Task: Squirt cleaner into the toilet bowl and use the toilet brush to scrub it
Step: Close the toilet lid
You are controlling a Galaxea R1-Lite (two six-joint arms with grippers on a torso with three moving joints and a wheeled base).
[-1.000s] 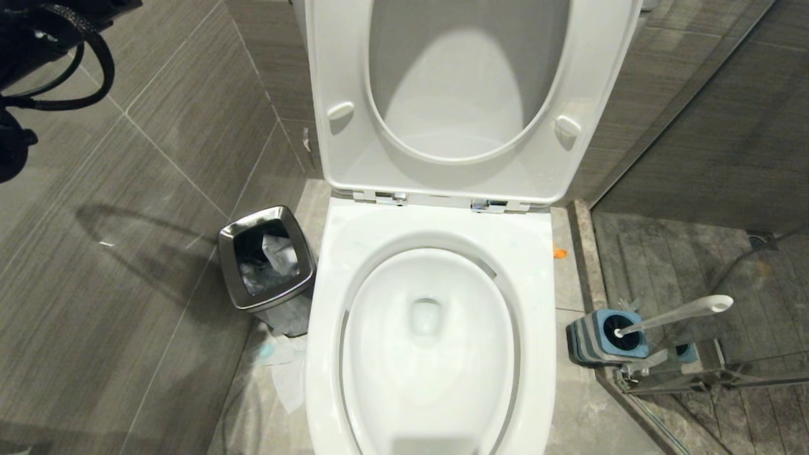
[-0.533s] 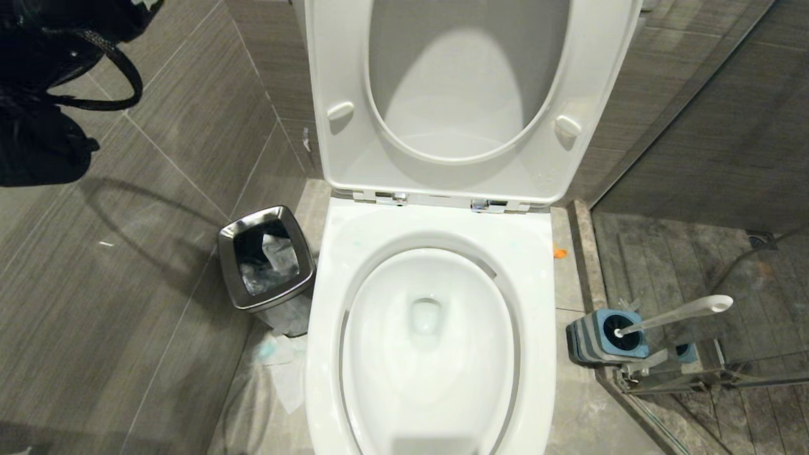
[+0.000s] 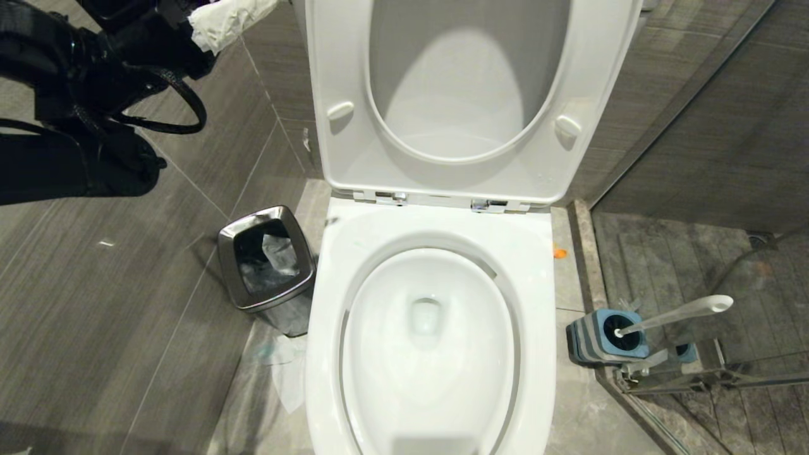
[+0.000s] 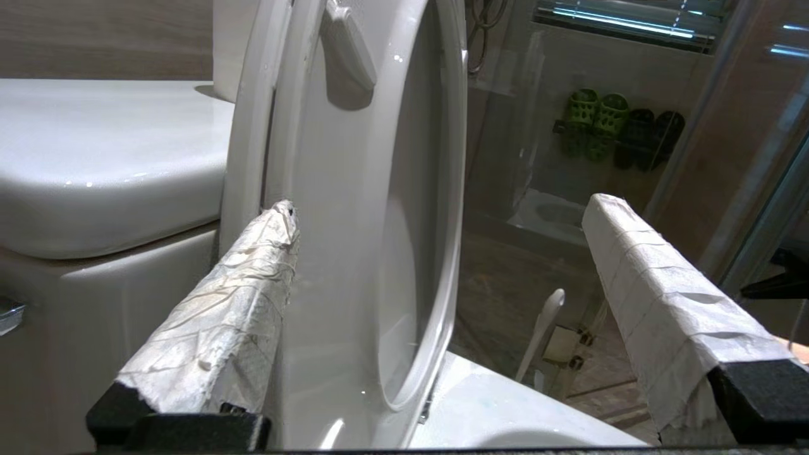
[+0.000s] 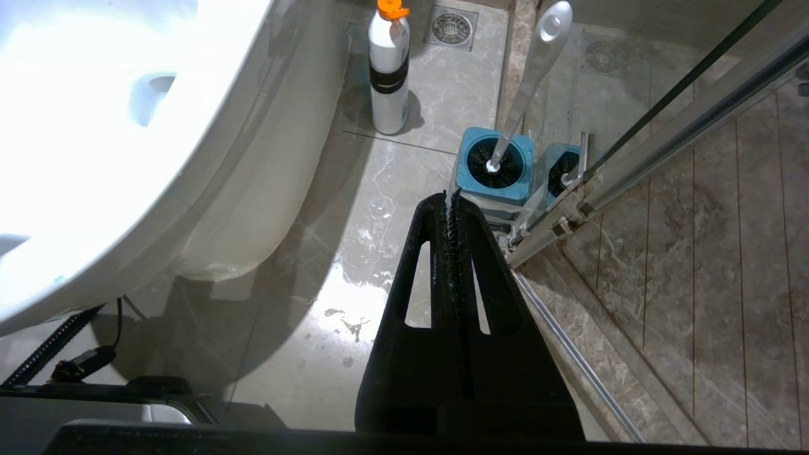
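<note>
Two arms on this robot, and only the left is at work: the left tool is up at the far left of the head view, its paper-wrapped fingers spread wide with nothing between them, sitting just beside the raised white seat and lid. The right tool hangs well above the floor on the right, clenched tight on nothing. The toilet bowl lies open dead centre, and I see no cleaner in it yet. The toilet brush rests in its grey-and-blue holder on the floor to the right of the bowl, handle tilted away to the right, against the glass shower door. The cleaner bottle, white with an orange cap, stands upright on the floor just far of the holder. What could go wrong? One left finger looks very close to the lid's edge, so a careless swing could knock seat and lid down over the bowl. On the right, a reach for the bottle could clip the brush handle or the glass.
</note>
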